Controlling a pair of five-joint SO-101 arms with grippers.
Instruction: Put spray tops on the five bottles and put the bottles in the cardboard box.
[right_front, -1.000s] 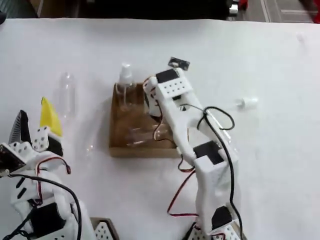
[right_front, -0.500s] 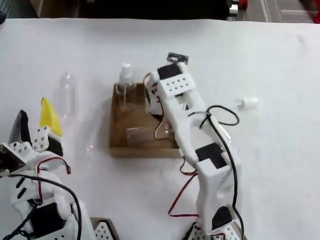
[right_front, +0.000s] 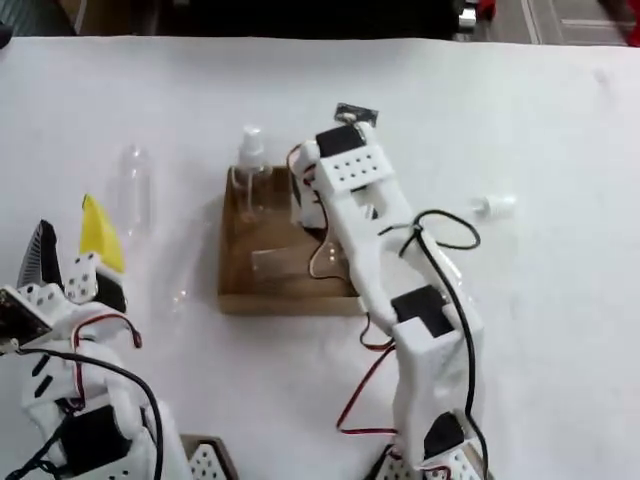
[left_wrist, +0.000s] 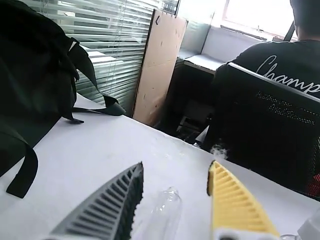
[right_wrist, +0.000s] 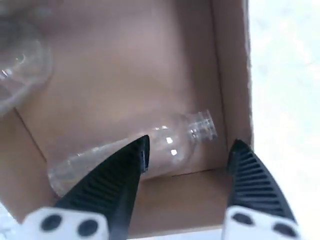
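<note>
As my right claw eased away, spread wide, the bottle lay in the cardboard box, spray top missing.

The cardboard box is sitting mid-surface. A topped bottle is standing in its far left corner, and an open bottle is lying inside, beneath the right pincer. Another bottle is lying left of the box, and a spray top is lying well apart on its right.

Right arm shifted slightly toward far side of cardboard box, uncovering more of capless bottle lying flat inside.
</note>
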